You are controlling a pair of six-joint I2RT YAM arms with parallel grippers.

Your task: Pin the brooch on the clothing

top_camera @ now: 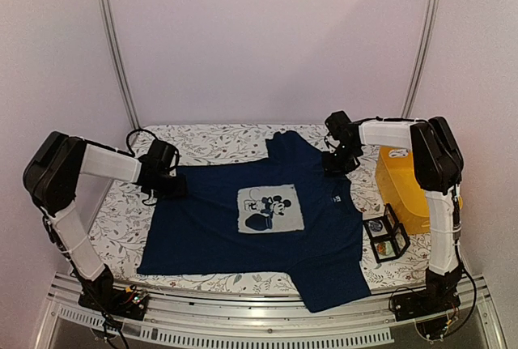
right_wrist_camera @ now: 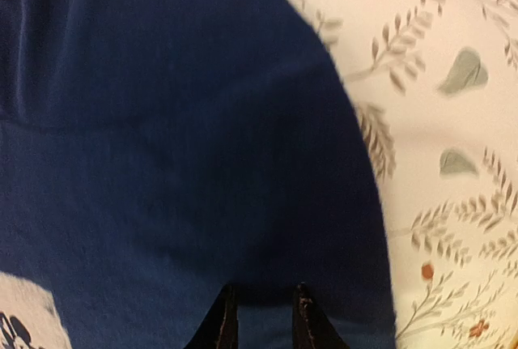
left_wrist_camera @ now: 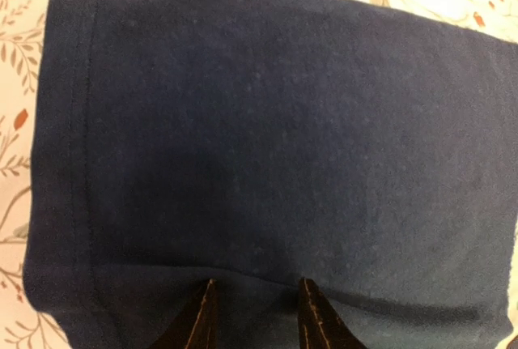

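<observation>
The navy T-shirt [top_camera: 324, 244] lies spread on the table, its pale mouse print [top_camera: 270, 209] facing up. My left gripper [top_camera: 166, 185] is down on the shirt's far hem corner. In the left wrist view the gripper [left_wrist_camera: 256, 284] has its jaws a little apart, with navy cloth [left_wrist_camera: 283, 122] showing between the tips. My right gripper [top_camera: 336, 164] is at the right shoulder. In the right wrist view the gripper [right_wrist_camera: 264, 288] has its narrow jaws a little apart over navy cloth [right_wrist_camera: 162, 122]. A small round brooch-like piece [top_camera: 376, 226] sits in a black-framed box.
A floral cloth [top_camera: 202, 142] covers the table. A yellow container [top_camera: 405, 183] stands at the right edge, with the black-framed box [top_camera: 388, 234] in front of it. One of the shirt's sleeves hangs toward the front rail [top_camera: 243, 317].
</observation>
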